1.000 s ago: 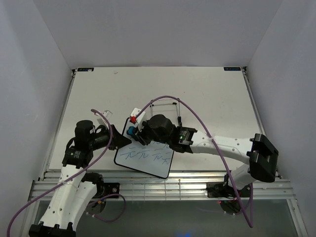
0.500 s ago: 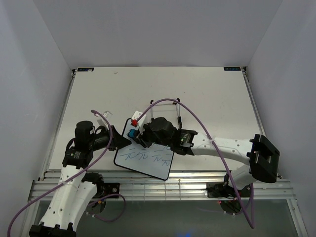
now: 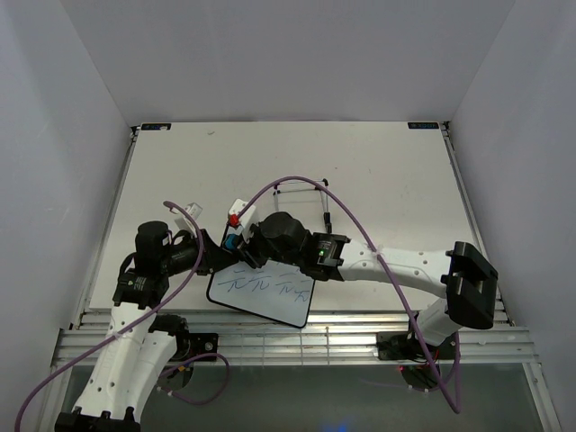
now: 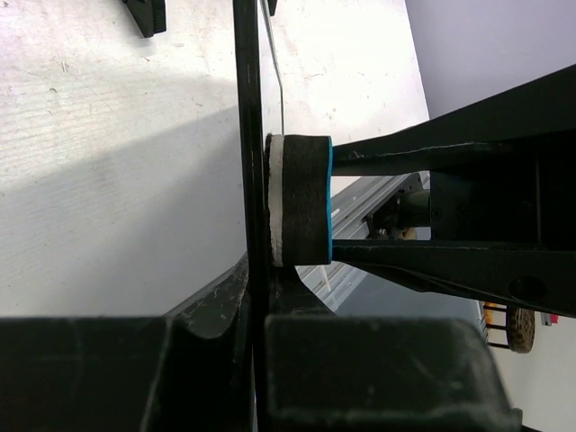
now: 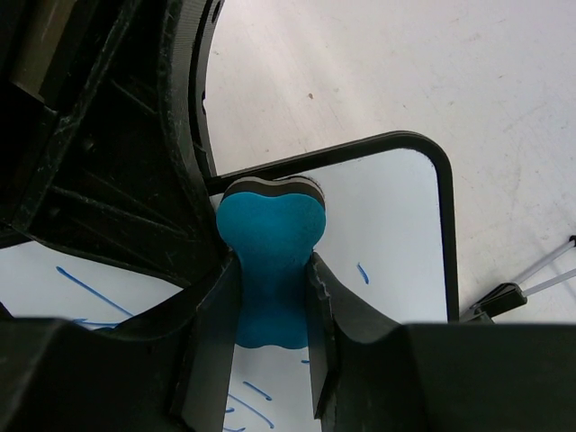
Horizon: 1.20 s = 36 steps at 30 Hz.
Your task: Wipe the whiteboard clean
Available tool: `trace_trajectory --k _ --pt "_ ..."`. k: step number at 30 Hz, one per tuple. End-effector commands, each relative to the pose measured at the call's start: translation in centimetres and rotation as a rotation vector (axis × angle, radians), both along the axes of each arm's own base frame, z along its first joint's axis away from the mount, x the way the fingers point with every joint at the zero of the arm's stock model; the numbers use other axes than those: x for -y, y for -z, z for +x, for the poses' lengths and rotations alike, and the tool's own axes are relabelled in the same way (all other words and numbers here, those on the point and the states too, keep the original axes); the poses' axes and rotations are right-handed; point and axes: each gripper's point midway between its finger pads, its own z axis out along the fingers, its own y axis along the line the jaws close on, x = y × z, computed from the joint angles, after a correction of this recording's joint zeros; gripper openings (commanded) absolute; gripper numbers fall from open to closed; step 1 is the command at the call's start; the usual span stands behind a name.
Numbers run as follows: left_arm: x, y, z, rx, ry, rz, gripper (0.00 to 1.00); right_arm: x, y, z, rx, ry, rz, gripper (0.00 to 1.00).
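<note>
Two pincers were engaged. I read the left pincer (image 3: 213, 256) as clamped on the left edge of the whiteboard (image 3: 261, 297). The left wrist view showed the board's black frame running edge-on between the fingers (image 4: 207, 360). The right pincer (image 5: 270, 306) was closed around the waist of a blue eraser (image 5: 270, 238). The eraser's felt face pressed against the board close to its far edge. Blue scribbles (image 3: 267, 283) crossed the board's middle. The whiteboard was at the near edge of the table (image 3: 378, 162), between the two arms. A wire stand (image 3: 325, 214) stood just beyond the right pincer.
</note>
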Motion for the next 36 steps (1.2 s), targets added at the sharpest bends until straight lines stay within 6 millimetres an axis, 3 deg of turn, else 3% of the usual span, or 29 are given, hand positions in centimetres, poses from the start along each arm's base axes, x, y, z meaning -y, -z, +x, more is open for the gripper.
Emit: trace_trajectory --k 1,3,6,7,10,13,15,19,21,23,24,25,27,28,32,36 --pt "1.4 -4.7 -0.3 0.254 0.129 -0.059 0.00 -0.5 4.5 -2.0 -0.065 -0.047 -0.067 0.23" --pt "1.4 -4.7 -0.3 0.257 0.128 -0.058 0.00 1.3 7.4 -1.7 -0.100 -0.028 -0.124 0.23" --pt "1.4 -4.8 -0.3 0.260 0.128 -0.059 0.00 3.6 9.8 -0.8 -0.144 0.023 -0.165 0.23" --pt "1.4 -4.8 -0.3 0.260 0.128 -0.059 0.00 5.1 11.6 -0.7 -0.168 0.046 -0.200 0.23" --pt "1.3 -4.7 -0.3 0.257 0.125 -0.057 0.00 8.1 13.7 0.5 -0.202 0.114 -0.246 0.23" --pt "1.4 -4.7 -0.2 0.253 0.125 -0.057 0.00 9.6 14.6 1.0 -0.201 0.161 -0.276 0.23" --pt "1.3 -4.6 -0.2 0.252 0.122 -0.057 0.00 9.9 14.0 1.6 -0.192 0.190 -0.274 0.23" --pt "1.3 -4.6 -0.2 0.252 0.123 -0.058 0.00 7.9 11.4 1.8 -0.196 0.161 -0.235 0.23" --pt "1.3 -4.7 -0.2 0.255 0.123 -0.058 0.00 5.5 8.9 1.6 -0.199 0.113 -0.172 0.23" --pt "1.3 -4.7 -0.2 0.253 0.123 -0.058 0.00 2.6 6.9 0.1 -0.204 0.026 -0.107 0.23" --pt "1.4 -4.7 -0.3 0.255 0.126 -0.059 0.00 0.8 4.4 0.0 -0.188 0.006 -0.049 0.23" --pt "1.3 -4.6 -0.3 0.253 0.125 -0.058 0.00 -0.7 3.9 -1.6 -0.202 -0.057 -0.034 0.23" --pt "1.3 -4.7 -0.3 0.253 0.124 -0.058 0.00 -2.9 0.9 -1.9 -0.190 -0.090 0.037 0.23" --pt "1.3 -4.7 -0.2 0.255 0.123 -0.057 0.00 -3.5 0.4 -1.9 -0.200 -0.092 0.051 0.23" --pt "1.3 -4.7 -0.2 0.256 0.120 -0.057 0.00 -3.2 1.9 0.8 -0.216 0.002 0.029 0.23" --pt "1.1 -4.5 0.0 0.252 0.100 -0.052 0.00 0.8 6.4 3.3 -0.309 0.120 -0.039 0.23"
